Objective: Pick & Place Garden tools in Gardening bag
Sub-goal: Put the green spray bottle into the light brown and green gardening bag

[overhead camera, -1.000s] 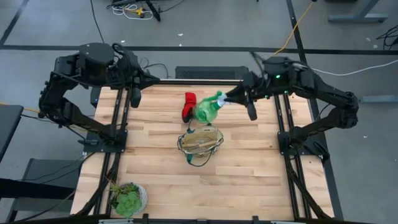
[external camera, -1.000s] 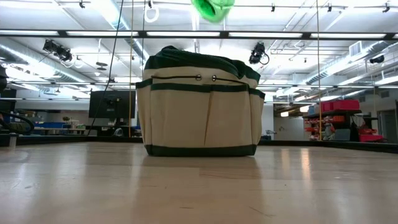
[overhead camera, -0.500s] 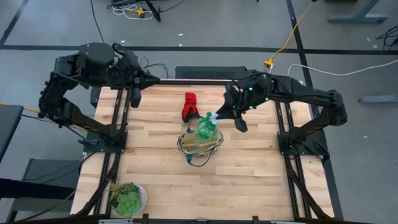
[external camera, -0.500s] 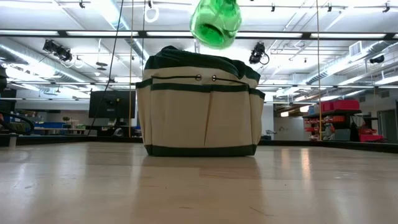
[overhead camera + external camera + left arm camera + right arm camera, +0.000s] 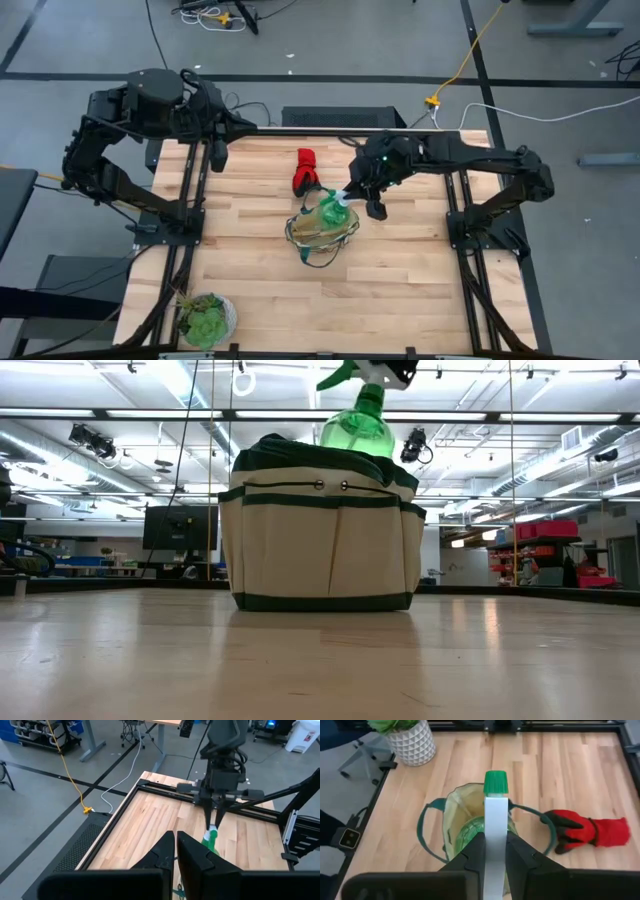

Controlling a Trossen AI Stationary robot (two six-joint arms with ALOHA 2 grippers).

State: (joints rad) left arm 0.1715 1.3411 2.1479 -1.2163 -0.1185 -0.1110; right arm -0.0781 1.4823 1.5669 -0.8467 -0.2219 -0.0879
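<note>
Right claw point(image 5: 345, 193) is clamped on the white nozzle of the green spray bottle point(image 5: 332, 208), directly over the gardening bag point(image 5: 322, 232) near the middle of the counter point(image 5: 400, 280). Low view: bottle point(image 5: 358, 428) is upright, its lower body already below the bag's dark green rim point(image 5: 320, 498), neck and nozzle still above it. Right wrist view: both fingers point(image 5: 470, 857) pinch the nozzle block, bottle body sits inside the bag mouth point(image 5: 451, 810).

Red-and-black glove bundle point(image 5: 304, 171) lies on the counter just beside the bag, on its far side, not touching the claw.

Left claw point(image 5: 176, 851) is parked over the far-left corner of the counter, fingers pressed together, nothing in them.

Potted plant point(image 5: 205, 319) sits at the near-left corner, well apart from the bag.
</note>
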